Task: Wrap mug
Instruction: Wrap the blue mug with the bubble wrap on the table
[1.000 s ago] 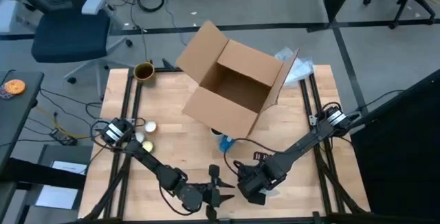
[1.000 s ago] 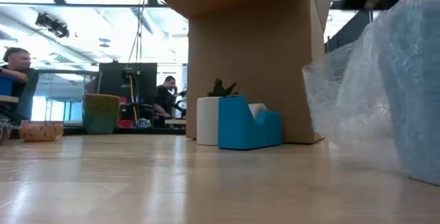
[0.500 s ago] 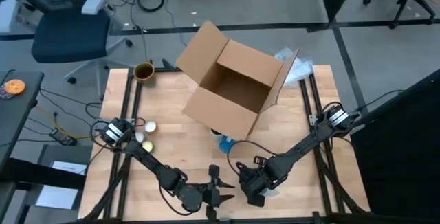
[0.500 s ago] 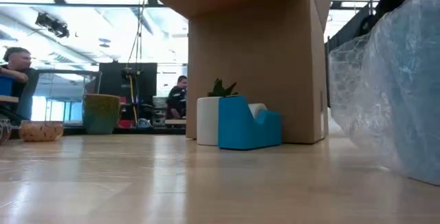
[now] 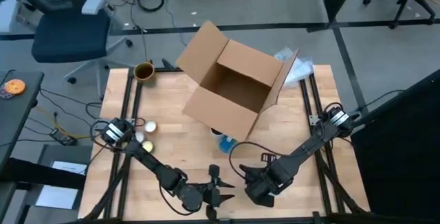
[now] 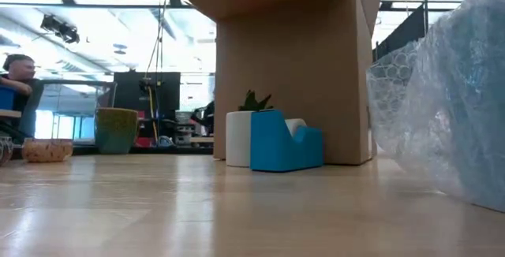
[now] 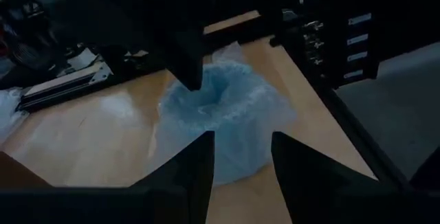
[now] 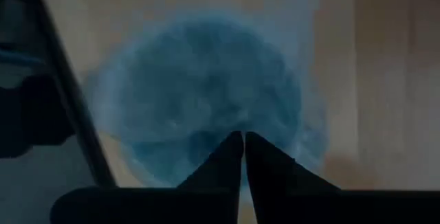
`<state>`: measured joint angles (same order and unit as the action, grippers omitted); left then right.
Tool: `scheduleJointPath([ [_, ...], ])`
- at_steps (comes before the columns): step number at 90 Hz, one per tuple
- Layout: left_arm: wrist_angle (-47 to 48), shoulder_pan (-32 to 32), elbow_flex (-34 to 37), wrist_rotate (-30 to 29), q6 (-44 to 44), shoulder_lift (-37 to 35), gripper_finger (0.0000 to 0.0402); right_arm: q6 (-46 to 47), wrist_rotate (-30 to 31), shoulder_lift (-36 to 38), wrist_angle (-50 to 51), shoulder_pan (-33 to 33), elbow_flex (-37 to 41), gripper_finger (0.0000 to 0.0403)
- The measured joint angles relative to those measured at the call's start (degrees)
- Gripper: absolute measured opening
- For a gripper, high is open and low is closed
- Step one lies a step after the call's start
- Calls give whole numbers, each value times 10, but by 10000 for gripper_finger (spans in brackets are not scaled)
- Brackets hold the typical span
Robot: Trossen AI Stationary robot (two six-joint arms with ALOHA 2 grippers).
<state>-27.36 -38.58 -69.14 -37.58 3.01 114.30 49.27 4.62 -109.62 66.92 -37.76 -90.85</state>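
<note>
A blue round thing, the mug, sits inside a bundle of bubble wrap on the table near its front edge. In the low view the bubble wrap fills the right side. My right gripper is shut, pointing down at the bundle's top. My left gripper is open just left of the bundle, fingers level and aimed at it, with nothing between them. In the high view the two grippers, left and right, stand side by side. My right gripper comes from above, and its shut fingertips reach the gathered top of the bubble wrap. Whether they pinch any wrap between them I cannot tell. The bundle rests on the table.
An open cardboard box stands upright at the table's far middle, with a blue tape dispenser and a white pot in front of it. An olive mug stands far left. More bubble wrap lies behind the box.
My right gripper has shifted a little toward the table's right and near edge, above the bundle. In the low view the wrap's left edge has drawn back to the right, away from the box.
</note>
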Motion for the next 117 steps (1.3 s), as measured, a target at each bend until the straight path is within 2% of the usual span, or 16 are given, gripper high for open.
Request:
scheduleJointPath([
  [17,-18,20,0,12,-51,27,131,15,7,2,-59,0,69,0],
  [28,-50,29,0,33,-66,46,131,12,6,2,-79,1,76,0],
  [50,-61,33,0,52,-66,60,131,0,9,-1,-23,0,5,0],
  [72,-61,33,0,53,-67,61,131,-14,113,0,-13,-9,-38,0],
  [86,-61,33,0,53,-66,61,131,-13,119,0,-24,-9,-13,0],
  [117,-58,33,0,53,-66,61,131,-14,102,4,-139,-9,67,0],
])
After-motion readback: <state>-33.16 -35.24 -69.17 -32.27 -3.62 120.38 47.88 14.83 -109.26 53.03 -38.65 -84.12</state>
